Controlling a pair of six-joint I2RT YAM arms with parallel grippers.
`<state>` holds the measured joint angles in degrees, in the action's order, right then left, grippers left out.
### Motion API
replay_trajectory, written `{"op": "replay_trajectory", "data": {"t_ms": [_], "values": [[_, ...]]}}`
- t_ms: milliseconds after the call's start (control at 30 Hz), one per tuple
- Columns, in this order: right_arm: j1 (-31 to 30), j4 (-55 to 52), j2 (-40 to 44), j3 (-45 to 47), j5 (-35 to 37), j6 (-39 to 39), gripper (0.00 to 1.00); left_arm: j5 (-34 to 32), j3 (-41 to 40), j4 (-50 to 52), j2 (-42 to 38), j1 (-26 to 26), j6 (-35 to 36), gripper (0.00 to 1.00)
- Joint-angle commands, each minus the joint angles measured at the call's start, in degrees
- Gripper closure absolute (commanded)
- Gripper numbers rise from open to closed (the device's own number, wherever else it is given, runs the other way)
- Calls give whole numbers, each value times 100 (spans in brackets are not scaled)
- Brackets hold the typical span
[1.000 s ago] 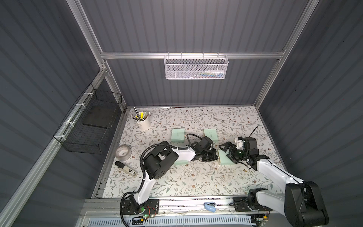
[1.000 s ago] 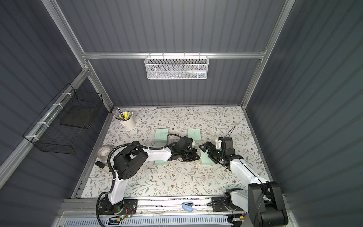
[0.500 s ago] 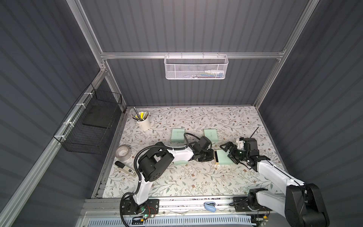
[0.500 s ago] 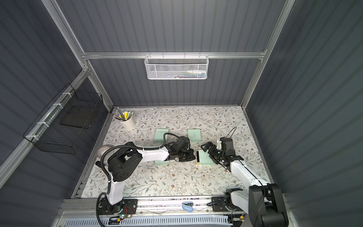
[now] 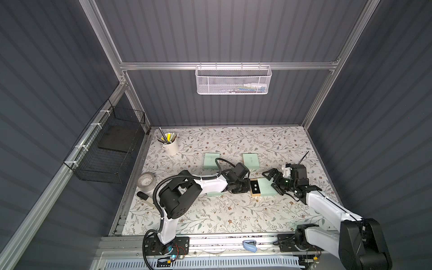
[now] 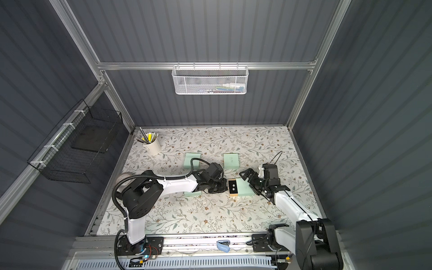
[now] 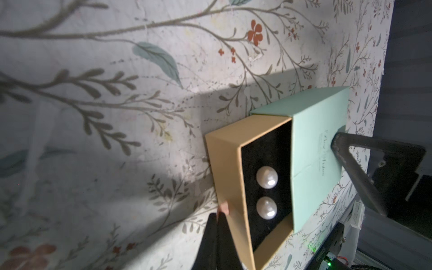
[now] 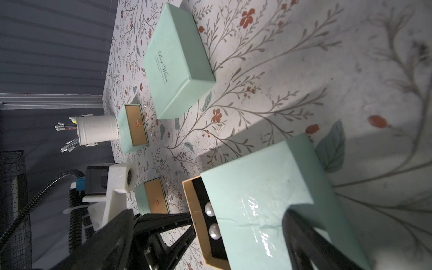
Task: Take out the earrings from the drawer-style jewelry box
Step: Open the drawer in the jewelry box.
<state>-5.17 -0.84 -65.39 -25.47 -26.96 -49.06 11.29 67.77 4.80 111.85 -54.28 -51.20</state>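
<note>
The jewelry box is a mint-green sleeve (image 5: 266,187) (image 6: 244,187) with a tan drawer (image 7: 230,163) (image 8: 193,205) slid partly out toward the left arm. On the drawer's black lining sit the earrings, two round pearl studs (image 5: 255,186) (image 6: 233,186) (image 7: 266,177) (image 8: 214,231). My left gripper (image 5: 246,187) (image 7: 218,217) is shut on a small pinkish pull tab (image 7: 223,207) at the drawer's front. My right gripper (image 5: 272,183) (image 8: 211,219) stands open astride the sleeve. One of its fingers (image 7: 350,163) lies over the sleeve's top.
Two closed mint boxes (image 5: 211,160) (image 5: 250,161) lie behind the arms. A third (image 5: 214,192) is under the left forearm. A white pen cup (image 5: 170,146) stands back left, with a tape roll (image 5: 146,182) and a black-handled tool (image 5: 145,196) at the left edge.
My left gripper has drawn back to the left with the tab, sliding the drawer out of the sleeve and baring the two studs. The right gripper has stayed over the sleeve.
</note>
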Motion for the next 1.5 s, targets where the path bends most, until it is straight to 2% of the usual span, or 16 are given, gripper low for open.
{"op": "replay_trajectory", "data": {"t_ms": [0, 200, 467, 733, 967, 1133, 1267, 1367, 1467], "values": [[74, -426, 0, 171, 435, 23, 1, -136, -64, 323, -111, 32, 135, 100], [122, -408, 55, 123, 342, 91, 1, 260, 86, 49, 190, 18, 110, 100], [419, -670, 95, -57, 370, 321, 1, 334, 341, 5, 425, -42, 136, 100], [721, -1071, 503, -231, 457, 608, 1, 454, 680, -102, 769, -164, 104, 100], [729, -1547, 951, -410, 577, 996, 1, 567, 919, -204, 893, -261, 84, 100], [482, -1909, 1174, -556, 705, 1223, 1, 599, 958, -299, 897, -269, 9, 100], [42, -2253, 1202, -677, 1227, 1331, 1, 451, 854, -210, 723, -266, -17, 100], [-195, -2398, 1191, -721, 1400, 1330, 1, 419, 788, -199, 613, -260, 13, 88], [-433, -2524, 1229, -778, 1582, 1332, 2, 427, 703, -238, 509, -265, 12, 82]]}}
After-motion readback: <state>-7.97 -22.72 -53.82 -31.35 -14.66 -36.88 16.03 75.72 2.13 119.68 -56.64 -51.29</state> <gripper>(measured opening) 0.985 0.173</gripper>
